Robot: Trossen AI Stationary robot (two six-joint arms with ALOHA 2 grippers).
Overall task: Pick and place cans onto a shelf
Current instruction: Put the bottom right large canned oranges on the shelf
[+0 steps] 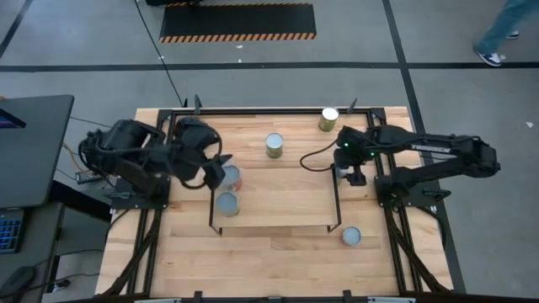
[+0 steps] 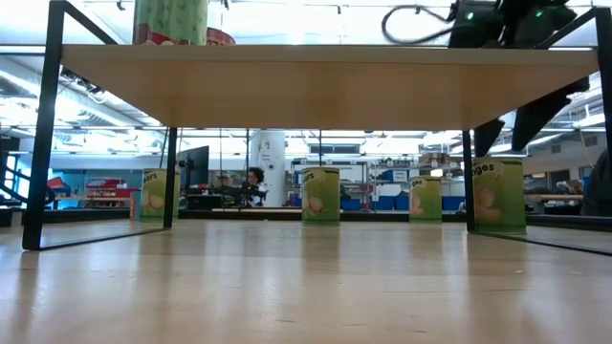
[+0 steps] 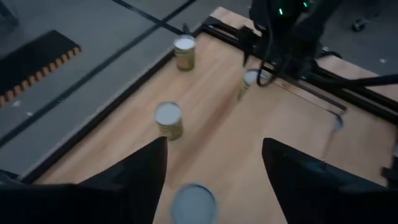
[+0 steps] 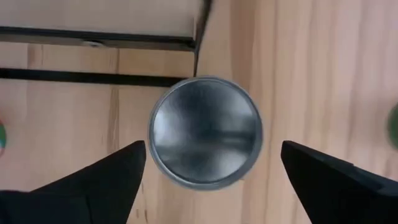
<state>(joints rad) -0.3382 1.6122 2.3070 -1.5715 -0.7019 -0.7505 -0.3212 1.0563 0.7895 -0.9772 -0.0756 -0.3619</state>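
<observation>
The shelf is a low light-wood board on black frame ends, standing mid-table. Two cans stand on its left end. Other cans stand on the table at the far side and near the front right. My right gripper is open above a silver-topped can that stands on the table by the shelf's right frame; one finger is on either side, apart from it. My left gripper is open over the shelf's left end, above a can top.
The shelf's black right frame runs close beside the can under my right gripper. In the low view several cans stand on the table behind the shelf. A laptop sits off the table's left edge. A person shows in the room beyond.
</observation>
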